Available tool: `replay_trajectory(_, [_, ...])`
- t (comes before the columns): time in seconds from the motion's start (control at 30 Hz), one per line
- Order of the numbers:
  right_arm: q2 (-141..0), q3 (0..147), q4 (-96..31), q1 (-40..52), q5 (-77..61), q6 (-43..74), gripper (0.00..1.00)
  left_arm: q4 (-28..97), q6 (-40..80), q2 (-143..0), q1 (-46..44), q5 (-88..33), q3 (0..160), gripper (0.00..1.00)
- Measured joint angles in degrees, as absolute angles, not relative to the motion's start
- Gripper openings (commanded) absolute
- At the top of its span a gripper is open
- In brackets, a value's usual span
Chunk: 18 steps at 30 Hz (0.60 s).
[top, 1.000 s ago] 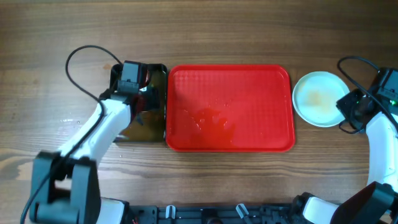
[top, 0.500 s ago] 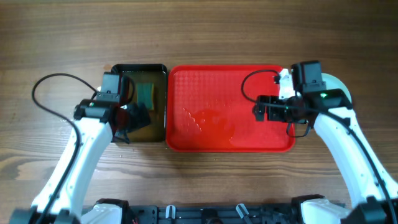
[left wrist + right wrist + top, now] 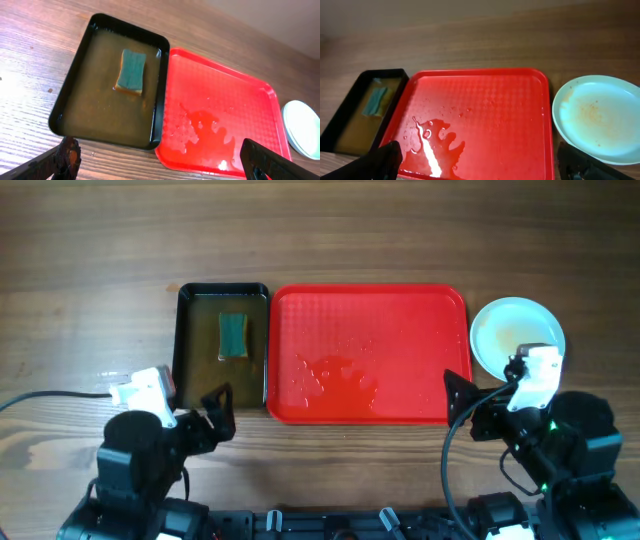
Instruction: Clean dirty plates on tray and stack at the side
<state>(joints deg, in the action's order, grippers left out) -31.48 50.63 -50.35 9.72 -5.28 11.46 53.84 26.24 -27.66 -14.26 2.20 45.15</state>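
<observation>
Both arms sit at the near edge of the wooden table. My left arm is off the near-left corner of the tray and my right arm is off its near-right corner.

My left jaws are spread wide and released. One dark finger shows low on the left of my wrist view and the other low on the right, with nothing between them. My right jaws are the same, fully apart and empty, with one finger in each bottom corner of that wrist view.

The red tray lies flat in the middle of the table and carries no plate. There is a shiny puddle on its near half, left of centre, with small drops scattered around it.

The plates lie on the table just off the tray's right edge, level with its far half, close to the rim but not on it. The top plate is pale mint with a faint orange-brown stain near its middle. My left wrist view shows a second rim under the first, so it is a pile, though I cannot tell how many.

A black basin sits tight against the tray's left edge. It holds murky brown water, and a green sponge lies in its far half.
</observation>
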Motion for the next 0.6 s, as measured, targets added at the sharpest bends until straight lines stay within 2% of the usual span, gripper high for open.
replay_trajectory(0.43, [-31.4, 50.6, -50.4, 9.7, -5.0, 11.5, 1.00, 54.7, 26.2, -27.6, -14.3, 2.2, 45.0, 1.00])
replay_trajectory(0.6, [-21.8, 47.8, -47.9, 9.0, -2.8, 9.5, 0.99, 54.9, 26.2, -27.5, -14.3, 2.2, 45.0, 1.00])
